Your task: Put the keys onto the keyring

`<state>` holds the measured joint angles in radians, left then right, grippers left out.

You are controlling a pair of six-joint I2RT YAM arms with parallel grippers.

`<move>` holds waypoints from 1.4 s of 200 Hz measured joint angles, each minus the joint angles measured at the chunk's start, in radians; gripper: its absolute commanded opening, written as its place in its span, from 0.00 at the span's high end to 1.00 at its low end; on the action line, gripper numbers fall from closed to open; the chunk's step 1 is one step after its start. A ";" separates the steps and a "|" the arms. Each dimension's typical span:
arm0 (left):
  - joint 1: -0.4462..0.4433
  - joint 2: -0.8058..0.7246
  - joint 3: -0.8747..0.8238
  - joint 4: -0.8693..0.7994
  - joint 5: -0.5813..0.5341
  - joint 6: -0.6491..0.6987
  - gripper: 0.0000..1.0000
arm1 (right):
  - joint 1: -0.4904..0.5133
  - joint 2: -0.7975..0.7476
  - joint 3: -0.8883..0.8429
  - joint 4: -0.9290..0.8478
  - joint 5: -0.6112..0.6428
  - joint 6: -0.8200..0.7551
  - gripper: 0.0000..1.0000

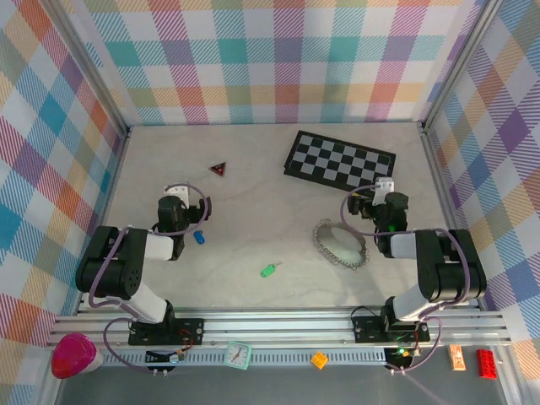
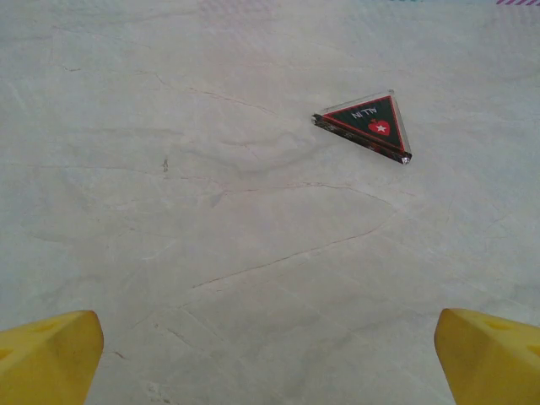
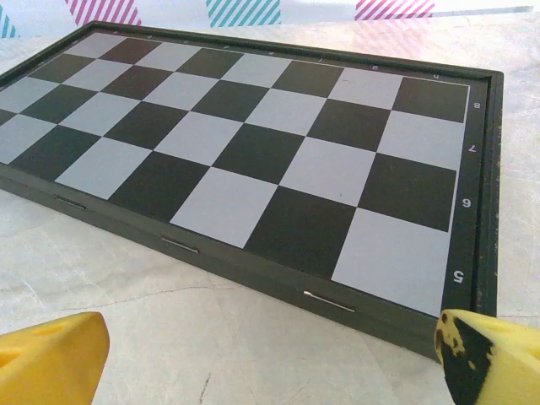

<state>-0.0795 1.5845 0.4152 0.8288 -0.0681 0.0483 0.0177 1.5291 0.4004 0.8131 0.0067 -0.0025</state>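
Note:
The blue-headed key (image 1: 199, 237) lies on the table just right of my left arm. Nearer the front edge, mid-table, lies the green-headed key (image 1: 269, 270). The keyring (image 1: 342, 243), a glassy oval with a silvery looped rim, rests flat on the table just left of my right arm. My left gripper (image 1: 175, 197) is folded back over the left side, open, its yellow fingertips (image 2: 46, 354) wide apart above bare tabletop. My right gripper (image 1: 384, 189) is open too, its fingertips (image 3: 51, 359) spread with nothing between them, facing the chessboard's near edge.
A black-and-white chessboard (image 1: 339, 160) (image 3: 253, 152) lies at the back right. A small red triangle (image 1: 219, 168) (image 2: 367, 125) sits at the back left, ahead of the left gripper. Checked walls close in the table on three sides.

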 measured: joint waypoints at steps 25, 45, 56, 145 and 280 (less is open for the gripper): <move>0.000 0.000 0.000 0.000 0.000 0.000 0.00 | 0.000 0.000 0.000 0.000 0.000 0.000 0.01; 0.000 0.000 0.000 0.000 0.000 0.000 0.00 | 0.000 0.000 0.000 0.000 0.000 0.000 0.01; 0.000 0.000 0.000 0.000 0.000 0.000 0.00 | 0.000 0.000 0.000 0.000 0.000 0.000 0.01; 0.000 0.000 0.000 0.000 0.000 0.000 0.00 | 0.000 0.000 0.000 0.000 0.000 0.003 0.01; 0.003 -0.072 0.000 -0.056 -0.010 -0.005 0.00 | 0.000 -0.061 0.023 -0.132 0.000 0.003 0.01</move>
<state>-0.0769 1.5120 0.4149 0.7723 -0.0784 0.0437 0.0177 1.4685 0.4229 0.6811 0.0071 0.0002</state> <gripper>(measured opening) 0.998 0.988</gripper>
